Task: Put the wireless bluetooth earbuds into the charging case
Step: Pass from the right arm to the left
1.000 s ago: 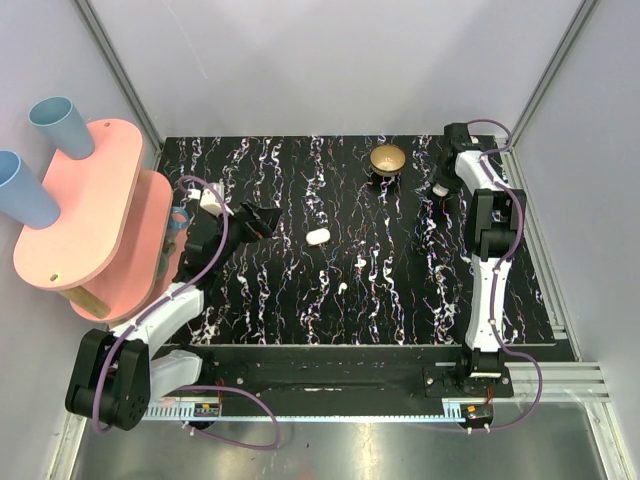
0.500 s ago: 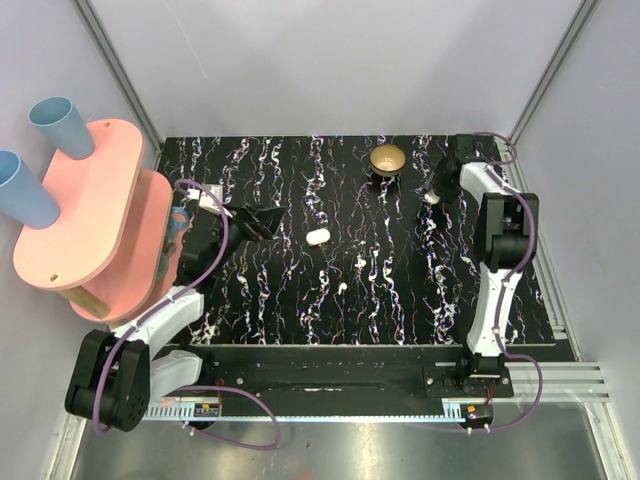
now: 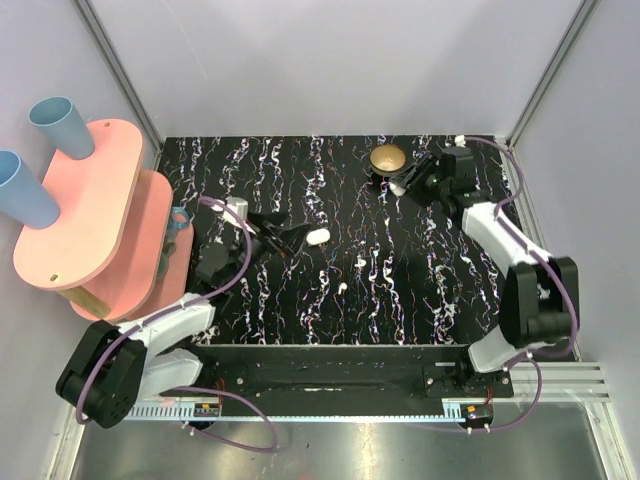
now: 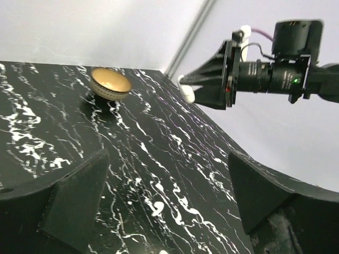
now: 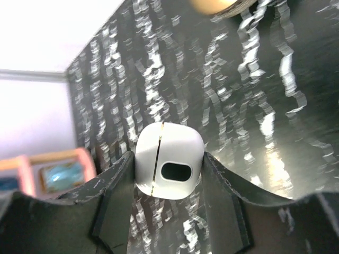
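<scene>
1. Where the right gripper [image 3: 408,182] reaches across the back of the desk [image 3: 450,290], we see its two fingers pinching the charging case [image 5: 169,166] by its sides. The case's seam and a small oval opening face the wrist camera.
2. In the left wrist view the case shows as a white lump at the very tip of that gripper, held off the desk.
3. To the back-wall side of the right gripper's tips stands a gold dish [image 3: 387,158] on a dark base. It is lower down than the held case, and they do not touch.
4. The earbuds [image 3: 361,263] appear to us as two tiny white specks lying on the desk, one a little nearer the arm bases than the other. They are well apart from the right gripper, back toward the bases.
5. The left gripper [image 3: 288,232] has its fingers spread wide and holds nothing.
6. Just past its fingertips lies a white pebble-like piece [image 3: 318,237], which we cannot identify from above. The earbuds lie beyond that piece, toward the bases.
7. Behind the left gripper, off the desk's edge, stands a pink stand [image 3: 90,200] carrying blue cups [image 3: 55,125].
</scene>
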{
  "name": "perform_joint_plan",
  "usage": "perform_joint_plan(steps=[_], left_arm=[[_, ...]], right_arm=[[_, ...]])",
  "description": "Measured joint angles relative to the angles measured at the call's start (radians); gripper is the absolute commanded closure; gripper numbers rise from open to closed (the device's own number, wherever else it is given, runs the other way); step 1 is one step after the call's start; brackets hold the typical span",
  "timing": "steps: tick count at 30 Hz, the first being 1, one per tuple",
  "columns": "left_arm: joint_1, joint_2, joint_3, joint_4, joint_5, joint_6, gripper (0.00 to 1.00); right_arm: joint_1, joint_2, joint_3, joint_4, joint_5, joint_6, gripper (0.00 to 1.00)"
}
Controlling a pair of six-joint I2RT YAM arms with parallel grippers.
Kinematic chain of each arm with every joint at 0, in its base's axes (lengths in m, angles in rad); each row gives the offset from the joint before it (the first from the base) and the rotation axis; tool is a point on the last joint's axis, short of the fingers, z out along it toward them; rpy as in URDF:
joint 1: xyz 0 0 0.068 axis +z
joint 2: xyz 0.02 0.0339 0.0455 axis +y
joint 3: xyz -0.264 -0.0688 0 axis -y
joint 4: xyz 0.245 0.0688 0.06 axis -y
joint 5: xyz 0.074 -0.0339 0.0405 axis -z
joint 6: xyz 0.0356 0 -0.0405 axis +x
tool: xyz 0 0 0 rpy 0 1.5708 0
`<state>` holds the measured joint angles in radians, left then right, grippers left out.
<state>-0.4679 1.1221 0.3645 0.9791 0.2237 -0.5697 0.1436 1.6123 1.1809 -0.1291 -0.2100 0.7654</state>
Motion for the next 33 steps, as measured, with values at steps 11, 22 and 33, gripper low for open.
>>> perform_joint_plan(steps=[11,22,33], left_arm=[[-0.315,0.072,0.000,0.176,-0.281,0.240,0.01],[-0.577,0.356,0.037,0.270,-0.549,0.510,0.01],[-0.613,0.289,0.059,0.297,-0.595,0.601,0.01]], right_arm=[[0.242,-0.366,-0.259,0.234,0.092,0.290,0.82],[0.369,-0.475,-0.347,0.312,0.151,0.415,0.82],[0.431,-0.504,-0.415,0.335,0.166,0.449,0.82]])
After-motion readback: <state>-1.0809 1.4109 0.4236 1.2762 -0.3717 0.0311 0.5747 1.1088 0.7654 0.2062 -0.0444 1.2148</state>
